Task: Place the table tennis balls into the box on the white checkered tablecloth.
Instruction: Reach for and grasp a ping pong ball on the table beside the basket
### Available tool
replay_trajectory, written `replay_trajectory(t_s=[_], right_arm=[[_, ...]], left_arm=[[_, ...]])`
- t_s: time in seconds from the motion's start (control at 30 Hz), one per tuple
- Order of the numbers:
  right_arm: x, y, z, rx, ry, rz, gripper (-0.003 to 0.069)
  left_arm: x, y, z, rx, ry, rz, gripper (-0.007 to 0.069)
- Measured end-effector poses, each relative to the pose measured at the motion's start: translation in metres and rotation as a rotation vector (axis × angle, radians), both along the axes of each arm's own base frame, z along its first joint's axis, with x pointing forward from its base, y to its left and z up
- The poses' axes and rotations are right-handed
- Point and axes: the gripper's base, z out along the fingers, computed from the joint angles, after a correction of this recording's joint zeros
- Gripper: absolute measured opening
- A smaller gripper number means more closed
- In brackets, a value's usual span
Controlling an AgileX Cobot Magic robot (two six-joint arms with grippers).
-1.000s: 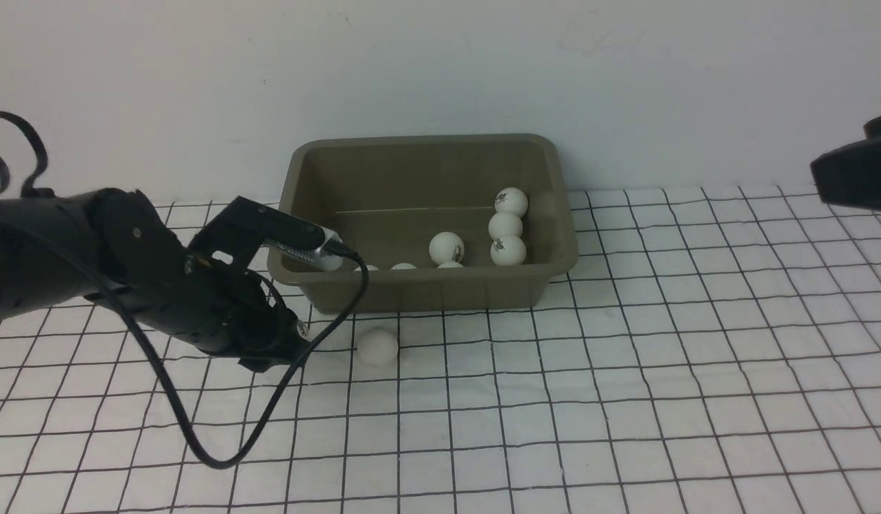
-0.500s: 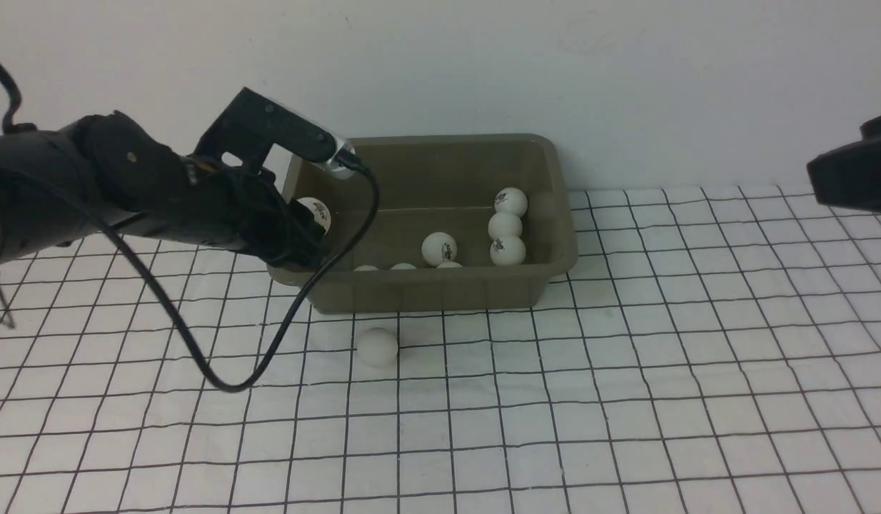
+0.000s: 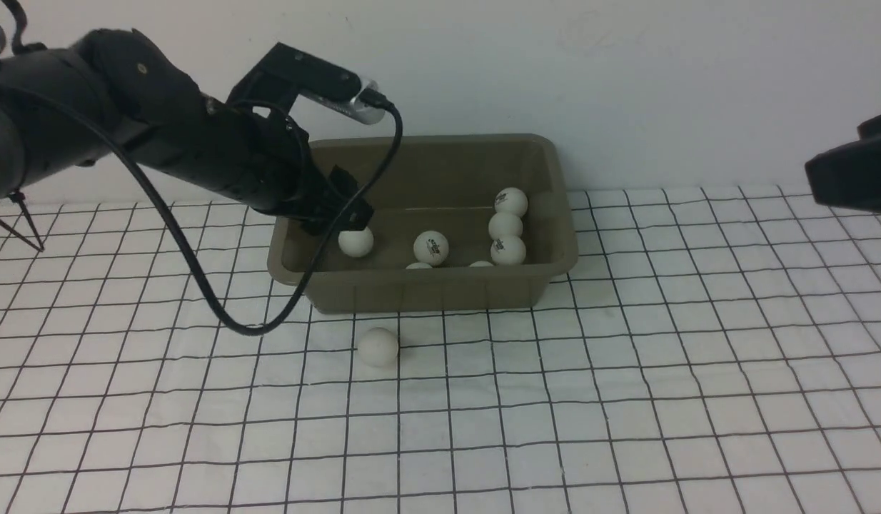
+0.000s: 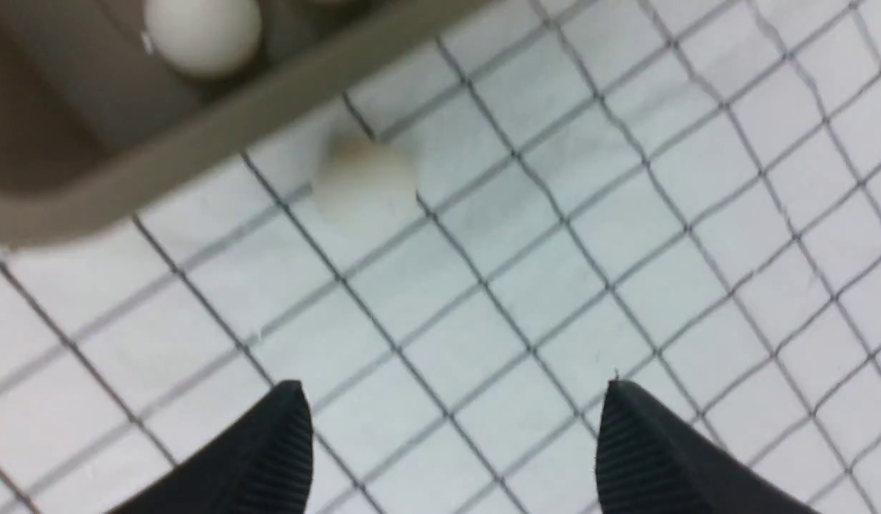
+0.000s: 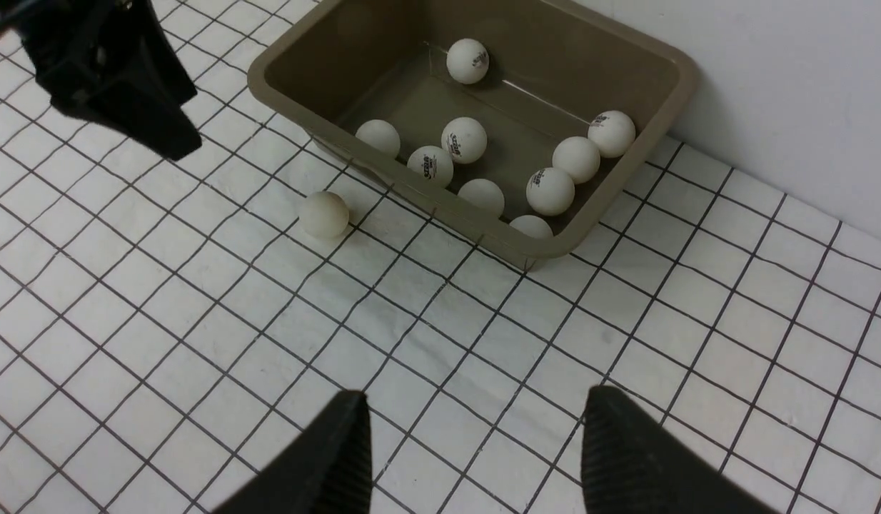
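The olive-grey box (image 3: 426,289) stands on the white checkered tablecloth (image 3: 626,400) against the wall and holds several table tennis balls (image 3: 431,248). My left gripper (image 3: 340,203) hangs open over the box's left end. One white ball (image 3: 355,241) sits free just below it, inside the box. In the left wrist view the left gripper (image 4: 455,392) has only cloth between its fingers. Another ball (image 3: 378,347) lies on the cloth in front of the box; it also shows as a ball (image 5: 324,214) in the right wrist view. My right gripper (image 5: 476,398) hovers open and empty.
The wall rises directly behind the box. A black cable (image 3: 219,307) hangs in a loop from the left arm to its wrist camera. Only part of the right arm (image 3: 851,175) shows, at the right edge of the front view.
The left arm rose from the cloth with a ball, moved over the box's left end and opened. The ball now lies free inside the box. The right arm stayed still.
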Motion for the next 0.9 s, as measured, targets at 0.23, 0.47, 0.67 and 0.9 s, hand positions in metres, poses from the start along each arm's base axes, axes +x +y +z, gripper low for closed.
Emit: replay_trajectory(t_s=[0.23,0.47,0.67,0.9], right_arm=[[0.000,0.000,0.000,0.000,0.000,0.000,0.0370],[0.000,0.000,0.000,0.000,0.000,0.000,0.0370],[0.000,0.000,0.000,0.000,0.001,0.000,0.0370],[0.000,0.000,0.000,-0.001,0.001,0.001,0.0370]], left_arm=[[-0.027,-0.028,-0.044,0.063,0.118,-0.033,0.0478],[-0.025,-0.050,-0.061,0.054,-0.079,0.026,0.0478],[-0.010,-0.049,-0.074,0.056,-0.195,0.108,0.0478],[0.000,-0.050,-0.102,0.076,-0.158,0.144,0.0478]])
